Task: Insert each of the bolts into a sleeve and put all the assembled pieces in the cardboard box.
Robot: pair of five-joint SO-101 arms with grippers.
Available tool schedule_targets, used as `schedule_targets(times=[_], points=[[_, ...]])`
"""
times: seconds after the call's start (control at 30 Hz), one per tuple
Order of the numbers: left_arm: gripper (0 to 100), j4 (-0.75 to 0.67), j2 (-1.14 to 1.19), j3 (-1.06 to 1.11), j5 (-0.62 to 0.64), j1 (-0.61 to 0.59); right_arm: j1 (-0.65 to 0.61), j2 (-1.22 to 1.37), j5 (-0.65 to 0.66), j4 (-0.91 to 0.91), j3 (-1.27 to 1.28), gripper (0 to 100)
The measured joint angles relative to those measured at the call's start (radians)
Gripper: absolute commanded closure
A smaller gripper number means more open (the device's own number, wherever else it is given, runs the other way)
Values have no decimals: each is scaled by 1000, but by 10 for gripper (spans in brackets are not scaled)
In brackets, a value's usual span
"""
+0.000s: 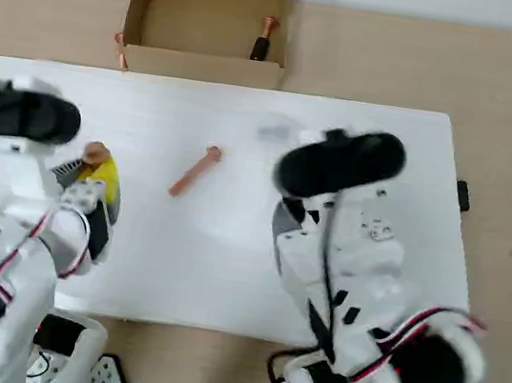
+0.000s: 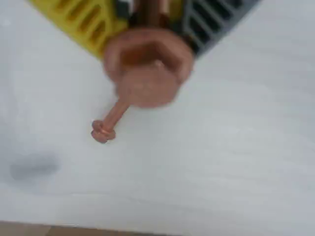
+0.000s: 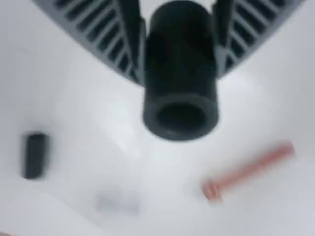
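A bolt [image 2: 147, 69] is clamped between the left fingers [image 2: 83, 22], with its hexagonal head standing out past their tips and the shank running back between them. A black sleeve [image 3: 179, 78] is gripped between the right fingers [image 3: 88, 34], its open bore clear of their tips. Shank and bore are best brought onto one axis before any push, and the shank probably has to be freed first. Beyond both sets of fingers a loose bolt [image 1: 195, 171] lies flat on the white counter [image 1: 226, 264]. A spare sleeve [image 3: 34, 155] lies well apart from it. Farthest off, one assembled piece [image 1: 262, 38] is seen in the cardboard box [image 1: 145, 2].
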Motion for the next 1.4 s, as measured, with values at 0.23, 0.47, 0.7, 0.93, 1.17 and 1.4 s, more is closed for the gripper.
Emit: schedule_targets(times=[0.23,0.47,0.7,0.93,1.17,1.4], points=[[993,-150,-212,215,0,0,-129,-285,-18,-526,617,988],[993,-281,-290,377,-5,0,-163,-457,104,-1039,1077,988],[994,-430,-285,468,-2,28,-252,-489,198,-1149,1162,988],[994,-477,-287,377,34,252,-256,-491,201,-1120,1162,988],[994,-477,-298,238,35,373,-256,-491,158,-1119,1162,988],[993,-499,-299,229,26,376,-256,-491,124,-1119,1162,988]])
